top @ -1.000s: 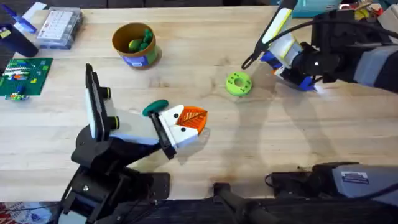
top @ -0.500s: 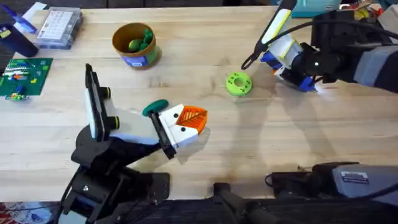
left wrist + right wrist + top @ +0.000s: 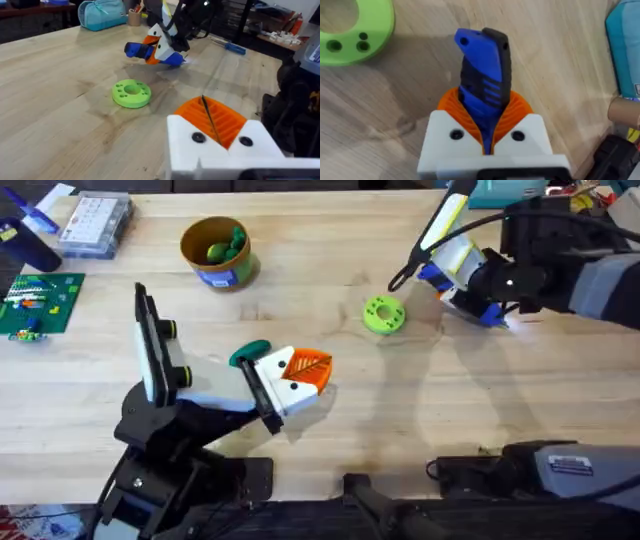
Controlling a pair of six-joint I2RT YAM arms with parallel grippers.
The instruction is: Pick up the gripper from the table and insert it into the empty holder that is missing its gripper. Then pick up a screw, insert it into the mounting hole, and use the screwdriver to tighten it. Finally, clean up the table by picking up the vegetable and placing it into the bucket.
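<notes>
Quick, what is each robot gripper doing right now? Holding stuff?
Left gripper: shut, holding nothing.
Right gripper: shut on the blue part of the screwdriver.

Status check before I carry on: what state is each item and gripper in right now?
Left gripper: shut, holding nothing, well above the table.
Right gripper: shut on a blue and black part.
Green ring: flat on the table, untouched by either gripper.
Bucket: upright, open on top.
Vegetable: inside the bucket.
</notes>
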